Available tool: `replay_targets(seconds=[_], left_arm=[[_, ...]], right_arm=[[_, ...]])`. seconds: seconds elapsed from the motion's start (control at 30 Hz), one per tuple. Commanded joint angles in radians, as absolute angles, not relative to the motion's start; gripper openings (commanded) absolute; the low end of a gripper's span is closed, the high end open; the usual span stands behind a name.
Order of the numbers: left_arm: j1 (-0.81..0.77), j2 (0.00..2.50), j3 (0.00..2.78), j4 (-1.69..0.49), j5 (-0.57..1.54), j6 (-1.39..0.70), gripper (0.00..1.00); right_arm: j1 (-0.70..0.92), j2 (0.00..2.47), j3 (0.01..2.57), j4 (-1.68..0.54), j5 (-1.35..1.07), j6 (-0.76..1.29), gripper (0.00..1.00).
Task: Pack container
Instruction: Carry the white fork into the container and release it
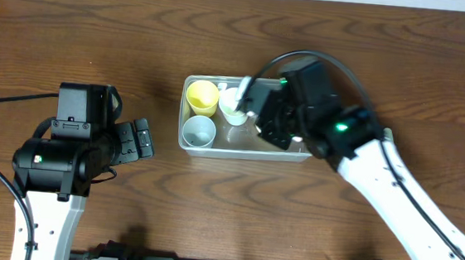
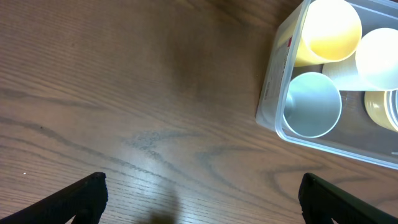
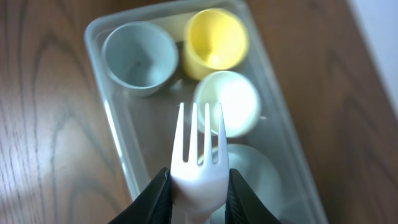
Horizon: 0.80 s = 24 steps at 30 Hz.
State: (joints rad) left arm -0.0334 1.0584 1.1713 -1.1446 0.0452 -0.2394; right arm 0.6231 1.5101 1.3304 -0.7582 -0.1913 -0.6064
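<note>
Two fingers of the right gripper [image 3: 199, 190] clamp a white plastic fork [image 3: 198, 149], tines forward, above the clear rectangular plastic container [image 1: 243, 152] at the centre of the wooden table [image 1: 75, 18], presumably for placing inside. The left gripper [image 2: 211, 199] is spread apart, empty.

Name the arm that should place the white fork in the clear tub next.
Right. The right gripper grips the white fork directly above the container, tines pointing toward the white cup inside. The left gripper hangs open over the table beside the container, holding nothing.
</note>
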Motion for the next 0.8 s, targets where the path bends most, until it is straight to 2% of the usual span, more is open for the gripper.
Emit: replay_targets(seconds=[0.0, 0.23, 0.27, 0.33, 0.37, 0.5, 0.57, 0.77], left_arm=[[-0.028, 1.058, 1.168, -1.147, 0.034, -0.242, 0.98], [-0.028, 1.058, 1.168, -1.147, 0.034, -0.242, 0.98], [-0.028, 1.058, 1.168, -1.147, 0.034, -0.242, 0.98], [-0.028, 1.058, 1.168, -1.147, 0.034, -0.241, 0.98], [-0.028, 1.058, 1.168, -1.147, 0.034, -0.242, 0.98], [-0.028, 1.058, 1.168, -1.147, 0.034, -0.242, 0.98], [-0.028, 1.058, 1.168, -1.147, 0.034, -0.242, 0.98], [-0.028, 1.058, 1.168, -1.147, 0.034, -0.241, 0.98]], right_arm=[[0.663, 1.562, 1.335, -0.760, -0.203, -0.664, 0.04], [0.688, 1.612, 1.335, -0.760, -0.203, -0.655, 0.06], [0.688, 1.612, 1.335, -0.760, -0.203, -0.649, 0.09], [0.688, 1.612, 1.335, -0.763, -0.203, -0.643, 0.26], [0.688, 1.612, 1.335, -0.764, -0.203, -0.643, 0.31], [0.688, 1.612, 1.335, -0.771, -0.203, -0.643, 0.38], [0.688, 1.612, 1.335, -0.774, -0.203, -0.643, 0.45], [0.683, 1.612, 1.335, -0.765, -0.198, -0.566, 0.47]])
